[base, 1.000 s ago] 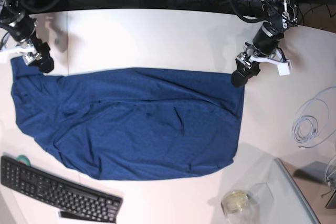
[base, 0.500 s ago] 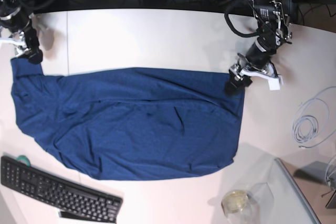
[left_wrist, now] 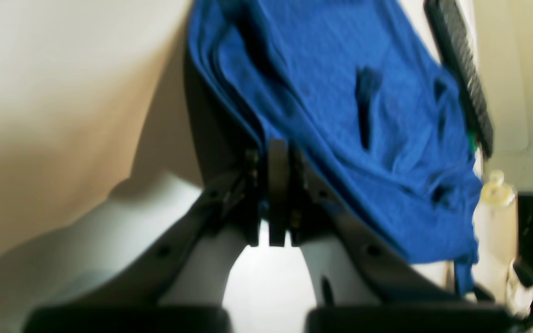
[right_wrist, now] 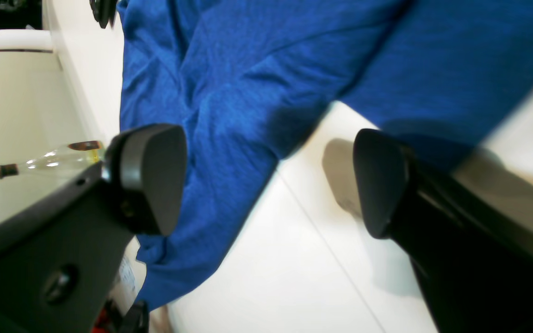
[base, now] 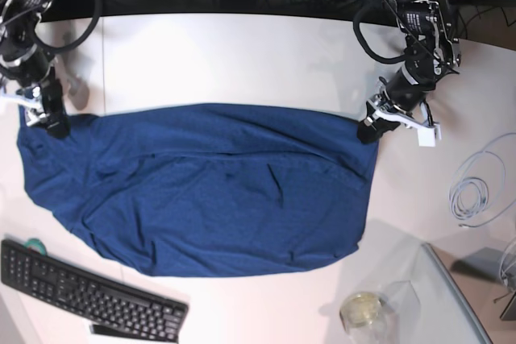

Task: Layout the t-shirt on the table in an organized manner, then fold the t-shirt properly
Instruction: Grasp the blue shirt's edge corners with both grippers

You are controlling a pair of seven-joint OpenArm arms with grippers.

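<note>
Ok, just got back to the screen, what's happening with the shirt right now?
The large navy-blue knit t-shirt lies spread, a bit wrinkled, across the wide white table. The left gripper has its jaws shut on a corner of the cloth, at the shirt's far right edge in the base view. The right gripper is open above the opposite end, one finger over fabric, gripping nothing yet. No fold has been made.
</note>
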